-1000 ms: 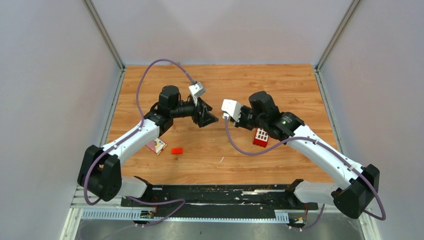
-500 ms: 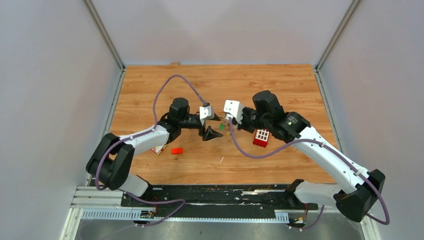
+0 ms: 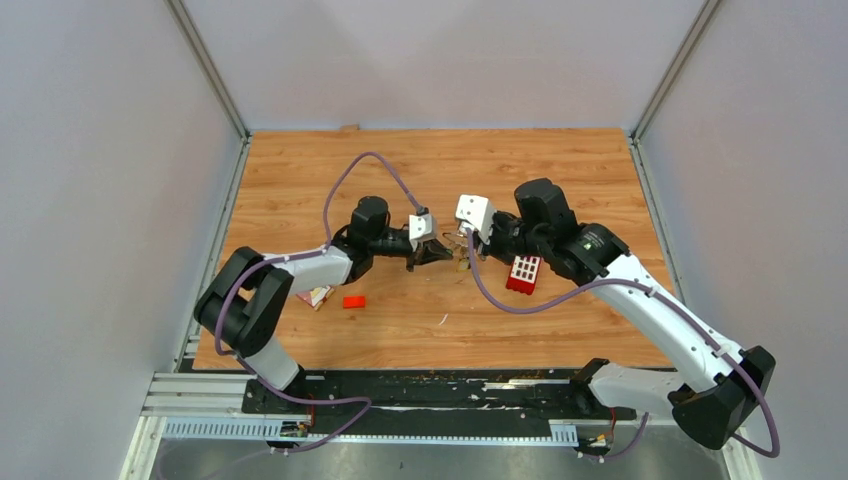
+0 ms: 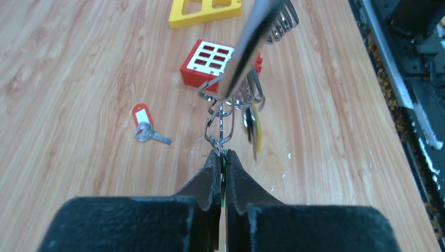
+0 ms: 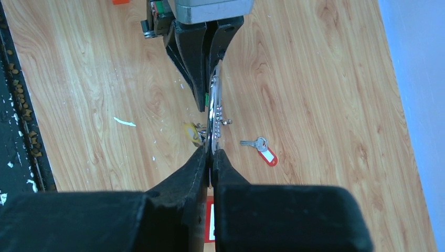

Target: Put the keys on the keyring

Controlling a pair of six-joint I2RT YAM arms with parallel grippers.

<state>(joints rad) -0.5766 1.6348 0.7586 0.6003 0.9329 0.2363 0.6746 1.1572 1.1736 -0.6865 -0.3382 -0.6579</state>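
Observation:
In mid-air over the table's middle, my right gripper (image 5: 211, 152) is shut on the keyring (image 5: 213, 107), which shows edge-on as a silver band. Its wire loops (image 4: 219, 125) hang just beyond my left gripper (image 4: 223, 153). That gripper is shut on a green-headed key (image 4: 224, 160), of which only a green sliver shows, touching the ring's lowest loop. Yellow and dark keys (image 4: 253, 126) dangle from the ring. One loose key with a red tag (image 4: 151, 135) lies flat on the wood. In the top view both grippers (image 3: 437, 254) (image 3: 462, 252) meet tip to tip.
A red block with white squares (image 4: 214, 62) sits under the ring, and a yellow plastic piece (image 4: 204, 11) lies beyond it. A small red block (image 3: 353, 301) and a flat card (image 3: 314, 294) lie near the left arm. The black rail (image 3: 440, 385) borders the near edge.
My left arm has reached right to meet the right gripper, and its jaws have gone from wide open to shut on the green key. The right gripper has barely moved.

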